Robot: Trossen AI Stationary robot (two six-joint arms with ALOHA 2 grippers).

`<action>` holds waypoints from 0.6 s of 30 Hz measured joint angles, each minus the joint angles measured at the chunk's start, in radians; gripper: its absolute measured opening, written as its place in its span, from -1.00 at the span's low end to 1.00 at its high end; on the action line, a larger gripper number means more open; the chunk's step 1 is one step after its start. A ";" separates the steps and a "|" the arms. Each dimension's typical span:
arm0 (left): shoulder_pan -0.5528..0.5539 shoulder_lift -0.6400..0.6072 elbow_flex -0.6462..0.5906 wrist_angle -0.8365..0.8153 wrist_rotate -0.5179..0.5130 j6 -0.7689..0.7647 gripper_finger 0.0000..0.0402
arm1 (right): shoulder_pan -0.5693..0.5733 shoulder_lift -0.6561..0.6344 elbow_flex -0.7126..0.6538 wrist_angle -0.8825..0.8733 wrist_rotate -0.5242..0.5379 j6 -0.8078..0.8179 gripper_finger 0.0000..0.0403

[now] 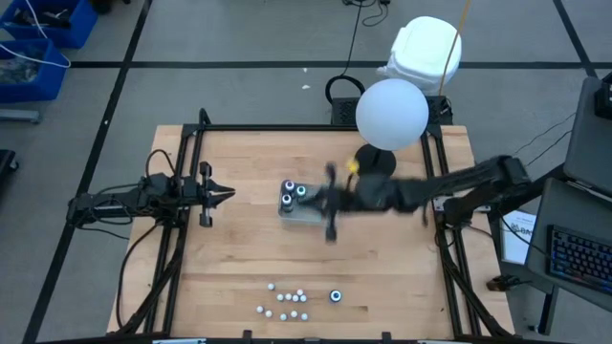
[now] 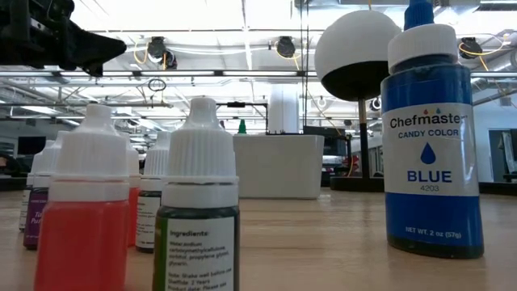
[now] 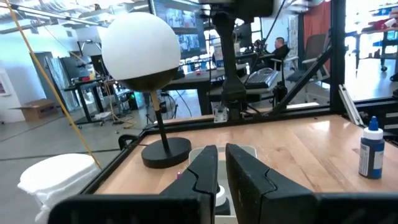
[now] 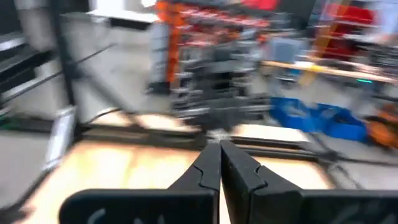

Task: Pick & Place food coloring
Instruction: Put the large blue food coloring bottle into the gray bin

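In the high view the right end effector point(image 1: 330, 201), shut and empty, is seen at frame centre over the right part of the tray point(image 1: 308, 216); the remaining blue bottle point(image 1: 336, 296) lies below it, lower centre.

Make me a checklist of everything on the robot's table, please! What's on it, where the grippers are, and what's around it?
Surface: wooden table, dark frame around it.
Job's things: three round bottles in the grey tray mid-table; one blue bottle and small white-capped bottles near the front edge.
Clutter: white globe lamp on a dark base.
Grippers: left gripper waits left of the tray, holding nothing seen; right gripper is shut, empty, above the tray, blurred.
Cables: black cable looped on the floor behind the table.
Surroundings: white bucket, blue bins, keyboard.
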 joint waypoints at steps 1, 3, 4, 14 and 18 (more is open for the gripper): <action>0.000 0.000 0.000 0.001 0.000 0.001 -0.79 | -0.020 -0.038 -0.020 -0.010 -0.012 0.006 -1.00; 0.000 0.000 0.000 0.004 0.000 -0.001 -0.79 | -0.045 -0.116 -0.080 -0.009 -0.079 0.015 -1.00; 0.000 0.000 0.000 0.004 0.000 -0.004 -0.79 | -0.044 -0.156 -0.123 -0.004 -0.106 0.017 -1.00; 0.000 0.000 0.000 -0.008 0.000 -0.032 -0.79 | -0.002 -0.583 -0.699 0.335 -0.103 0.028 -1.00; 0.000 0.000 0.000 -0.009 0.000 -0.031 -0.79 | -0.004 -0.703 -0.912 0.442 -0.009 0.040 -1.00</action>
